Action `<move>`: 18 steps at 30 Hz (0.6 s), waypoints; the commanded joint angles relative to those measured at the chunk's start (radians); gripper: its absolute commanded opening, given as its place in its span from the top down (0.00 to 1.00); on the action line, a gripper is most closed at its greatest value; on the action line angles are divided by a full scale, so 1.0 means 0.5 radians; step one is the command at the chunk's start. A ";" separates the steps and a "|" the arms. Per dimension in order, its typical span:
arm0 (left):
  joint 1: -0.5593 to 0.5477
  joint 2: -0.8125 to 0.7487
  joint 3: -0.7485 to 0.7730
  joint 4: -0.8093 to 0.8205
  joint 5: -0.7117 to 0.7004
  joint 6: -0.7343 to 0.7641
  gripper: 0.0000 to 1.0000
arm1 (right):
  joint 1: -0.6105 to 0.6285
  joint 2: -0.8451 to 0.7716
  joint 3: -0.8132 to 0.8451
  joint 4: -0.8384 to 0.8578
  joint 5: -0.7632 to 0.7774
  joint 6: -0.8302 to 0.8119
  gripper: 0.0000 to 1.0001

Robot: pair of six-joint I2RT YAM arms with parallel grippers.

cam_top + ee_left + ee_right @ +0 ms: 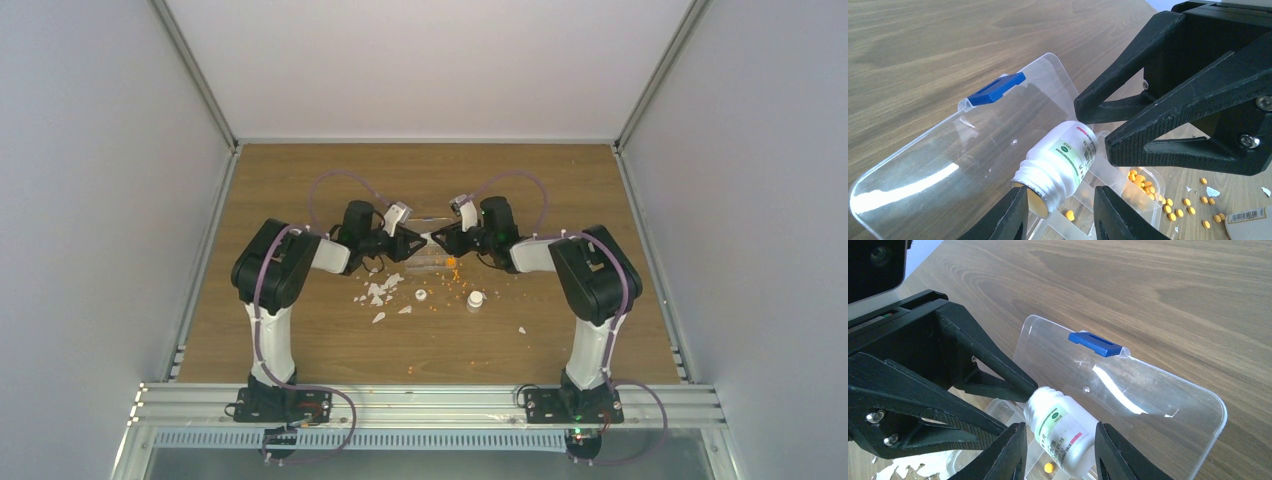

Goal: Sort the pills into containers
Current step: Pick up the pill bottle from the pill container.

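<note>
At the middle of the brown wooden counter [300, 345], between the two arms, lies the flat clear plastic organiser box [948, 155] with its lid open. One small end compartment holds a heap of tiny orange-yellow pills [1143, 182], and a single pill lies in a nearer compartment.

The box sits directly beneath both sets of jaws. Over its compartments a small white cylindrical vial with a green label [1068, 155] lies tilted and uncapped, its mouth low and toward the left arm. The left gripper [1060, 192] has its jaws spread about the vial's neck: the rim sits against one finger, with a gap to the other. The right gripper [1059, 427] has its jaws spread around the vial's base end, so close on both sides that I cannot tell whether they pinch it or only flank it.

The box is transparent, with rounded corners and thin dividers. A blue plastic latch [996, 88] sits on the lid's free edge, and glare streaks the lid.

More pills lie loose on the counter beside the box. Nearer the arms are irregular white flakes [380, 292], a small white cap [421, 295] and a second small white vial [475, 299].
</note>
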 commanded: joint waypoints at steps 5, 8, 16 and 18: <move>-0.001 0.086 0.035 0.068 0.088 -0.017 0.19 | -0.019 0.065 0.012 0.088 -0.054 0.006 0.21; -0.002 0.096 0.046 0.077 0.109 -0.025 0.20 | -0.017 0.081 0.016 0.094 -0.060 0.014 0.24; -0.019 0.046 0.044 0.096 0.125 -0.023 0.21 | -0.020 0.096 0.033 0.086 -0.072 0.019 0.43; -0.031 0.021 0.041 0.099 0.125 -0.019 0.22 | -0.020 0.088 0.033 0.086 -0.072 0.021 0.44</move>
